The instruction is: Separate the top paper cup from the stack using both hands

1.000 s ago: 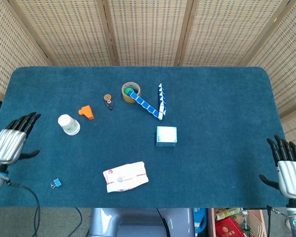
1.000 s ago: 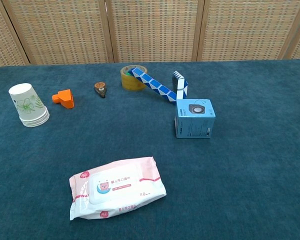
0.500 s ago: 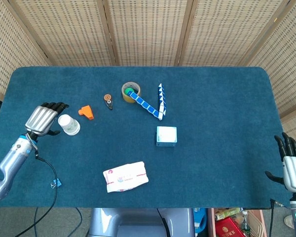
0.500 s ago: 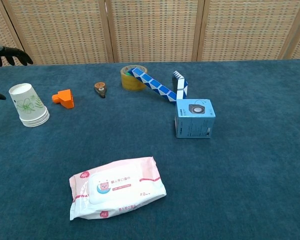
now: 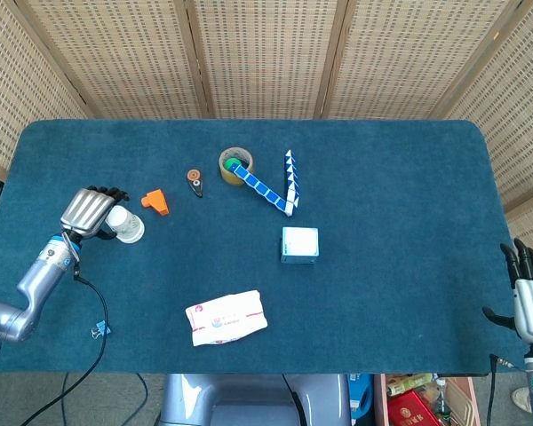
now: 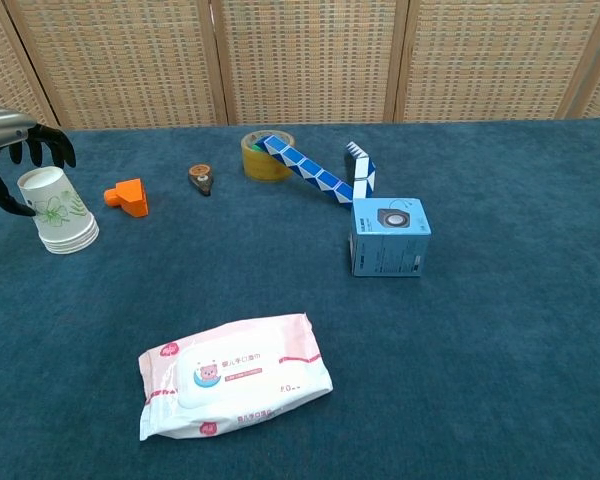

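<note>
A stack of white paper cups [image 5: 129,226] with a green flower print stands upside down at the table's left; it shows as cup stack [image 6: 58,210] in the chest view. My left hand [image 5: 92,211] arches over its top from the left. In the chest view the left hand [image 6: 18,152] has its fingers [image 6: 52,146] spread above the top cup and its thumb [image 6: 0,190] down along the cup's left side; no firm grip shows. My right hand [image 5: 531,297] hangs off the table's right front corner, fingers straight and apart, holding nothing.
An orange block [image 5: 156,201] lies just right of the cups. Further right are a small tape dispenser [image 5: 194,180], a tape roll [image 5: 235,165] and a blue-white folding puzzle [image 5: 271,186]. A blue box [image 5: 299,244] sits mid-table, a wipes pack [image 5: 226,318] near the front, and a binder clip [image 5: 100,329] at front left.
My left hand has come in from the table's left edge to the cup stack and now curves over its top. My right hand has sunk slightly lower at the right edge.
</note>
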Robot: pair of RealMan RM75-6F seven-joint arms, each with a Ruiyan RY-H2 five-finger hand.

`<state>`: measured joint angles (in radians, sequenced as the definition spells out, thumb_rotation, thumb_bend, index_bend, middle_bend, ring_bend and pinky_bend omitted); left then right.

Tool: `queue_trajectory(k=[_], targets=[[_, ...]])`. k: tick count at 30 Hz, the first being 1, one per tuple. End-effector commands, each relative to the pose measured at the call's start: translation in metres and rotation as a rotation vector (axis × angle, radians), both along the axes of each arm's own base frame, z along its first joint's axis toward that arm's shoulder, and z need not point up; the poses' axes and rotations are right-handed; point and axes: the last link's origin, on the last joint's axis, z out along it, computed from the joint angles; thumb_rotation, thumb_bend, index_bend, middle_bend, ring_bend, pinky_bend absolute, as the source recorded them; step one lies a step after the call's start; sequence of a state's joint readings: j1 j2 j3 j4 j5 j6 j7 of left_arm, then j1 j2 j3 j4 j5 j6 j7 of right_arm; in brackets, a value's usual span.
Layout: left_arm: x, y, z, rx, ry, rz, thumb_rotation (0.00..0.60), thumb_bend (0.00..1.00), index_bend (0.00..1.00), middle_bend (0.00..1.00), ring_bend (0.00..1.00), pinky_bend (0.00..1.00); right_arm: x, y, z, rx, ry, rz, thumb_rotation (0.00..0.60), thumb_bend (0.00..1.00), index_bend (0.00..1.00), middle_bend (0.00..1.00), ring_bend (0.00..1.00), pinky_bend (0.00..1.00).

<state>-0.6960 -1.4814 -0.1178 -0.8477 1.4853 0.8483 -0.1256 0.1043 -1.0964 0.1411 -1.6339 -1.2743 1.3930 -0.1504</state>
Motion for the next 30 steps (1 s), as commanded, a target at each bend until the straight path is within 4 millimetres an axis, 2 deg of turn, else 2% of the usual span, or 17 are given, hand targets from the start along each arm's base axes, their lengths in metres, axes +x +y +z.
queue_trajectory(k=[1, 6, 13, 16, 21, 23, 26, 30], targets=[[-0.001, 0.002, -0.004, 0.007, -0.019, 0.008, 0.6, 0.11, 0.35, 0.38, 0.4, 0.42, 0.0, 0.0, 0.0, 0.0, -0.001, -0.002, 0.6, 0.0, 0.0, 0.0, 0.0, 0.0], [-0.002, 0.004, -0.005, 0.025, -0.046, 0.004, 0.6, 0.11, 0.45, 0.47, 0.47, 0.48, -0.001, 0.0, 0.001, -0.003, -0.004, -0.005, 0.6, 0.0, 0.0, 0.0, 0.0, 0.0], [-0.006, 0.003, 0.006, 0.064, -0.108, 0.009, 0.6, 0.11, 0.46, 0.49, 0.5, 0.5, 0.0, 0.0, 0.001, -0.001, -0.008, -0.005, 0.6, 0.0, 0.0, 0.0, 0.0, 0.0], [-0.003, 0.0, 0.016, 0.093, -0.218, 0.016, 0.6, 0.11, 0.46, 0.49, 0.5, 0.5, 0.0, 0.001, 0.0, 0.002, -0.009, -0.003, 0.6, 0.0, 0.0, 0.0, 0.0, 0.0], [0.004, -0.007, 0.038, 0.153, -0.54, 0.05, 0.6, 0.11, 0.47, 0.49, 0.5, 0.5, 0.001, 0.001, -0.001, 0.008, -0.009, -0.001, 0.6, 0.0, 0.0, 0.0, 0.0, 0.0], [0.01, -0.013, 0.045, 0.154, -0.789, 0.105, 0.6, 0.11, 0.47, 0.49, 0.5, 0.5, 0.002, 0.002, -0.004, 0.019, -0.005, 0.0, 0.6, 0.0, 0.0, 0.0, 0.0, 0.0], [0.017, -0.02, 0.045, 0.087, -0.999, 0.193, 0.6, 0.11, 0.47, 0.49, 0.5, 0.5, 0.002, 0.002, -0.008, 0.032, 0.001, 0.003, 0.6, 0.0, 0.0, 0.0, 0.0, 0.0], [0.03, -0.025, 0.037, -0.016, -1.265, 0.333, 0.6, 0.11, 0.47, 0.49, 0.5, 0.5, 0.007, -0.001, -0.009, 0.007, -0.005, 0.051, 0.6, 0.0, 0.0, 0.0, 0.0, 0.0]])
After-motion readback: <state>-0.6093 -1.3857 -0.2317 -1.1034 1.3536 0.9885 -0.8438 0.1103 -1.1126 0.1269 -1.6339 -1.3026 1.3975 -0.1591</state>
